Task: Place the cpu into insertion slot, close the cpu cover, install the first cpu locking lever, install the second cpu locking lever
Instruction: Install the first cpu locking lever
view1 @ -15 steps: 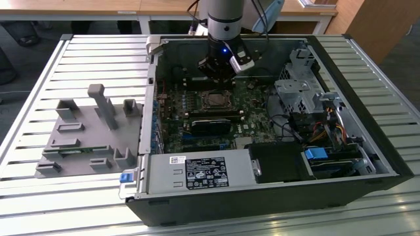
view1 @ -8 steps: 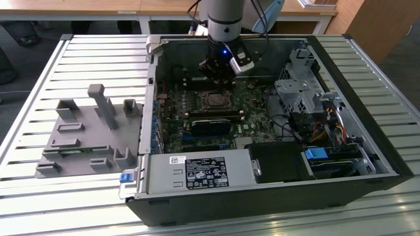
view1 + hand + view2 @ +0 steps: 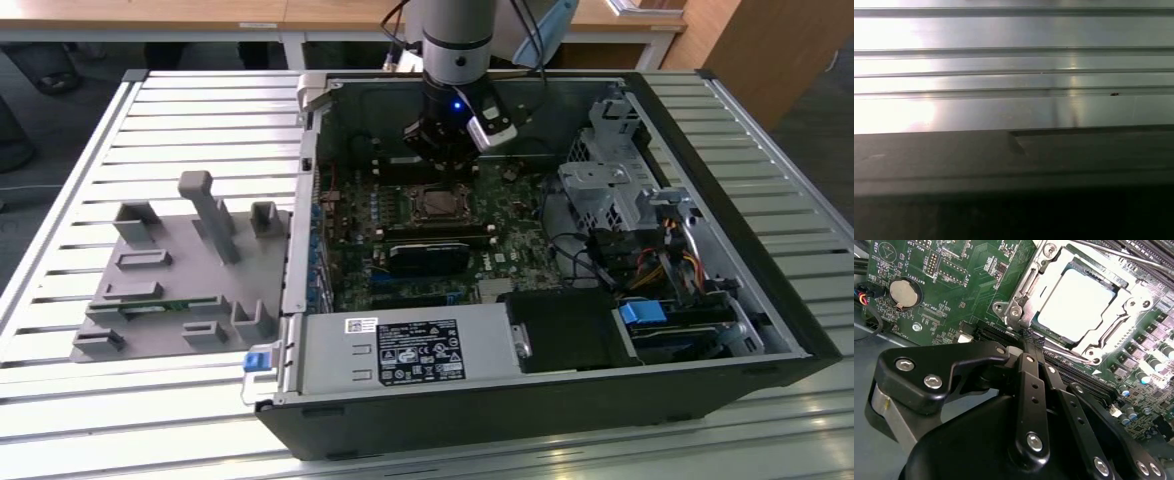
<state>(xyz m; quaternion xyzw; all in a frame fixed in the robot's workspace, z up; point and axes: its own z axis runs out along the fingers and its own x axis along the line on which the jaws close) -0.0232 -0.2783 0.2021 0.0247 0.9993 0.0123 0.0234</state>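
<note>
The cpu (image 3: 1076, 300) lies flat in the insertion slot (image 3: 438, 205), its silvery top showing through the window of the cpu cover (image 3: 1026, 287), which lies down over it. One thin metal lever rod (image 3: 1124, 252) runs past the far side of the socket. Another rod (image 3: 1069, 352) runs along the near side, just beyond my fingertips. My gripper (image 3: 1030, 337) is shut with nothing between its fingers, its tips at the socket's near edge. In the exterior view the gripper (image 3: 441, 162) hangs inside the open computer case just behind the socket.
The green motherboard (image 3: 954, 315) carries a coin battery (image 3: 903, 292) and long black slots (image 3: 1089, 382). The case holds a power supply (image 3: 400, 350) in front and a drive cage (image 3: 607, 190) on the exterior view's right. A grey fixture (image 3: 187, 260) sits on the slatted table (image 3: 1014, 60).
</note>
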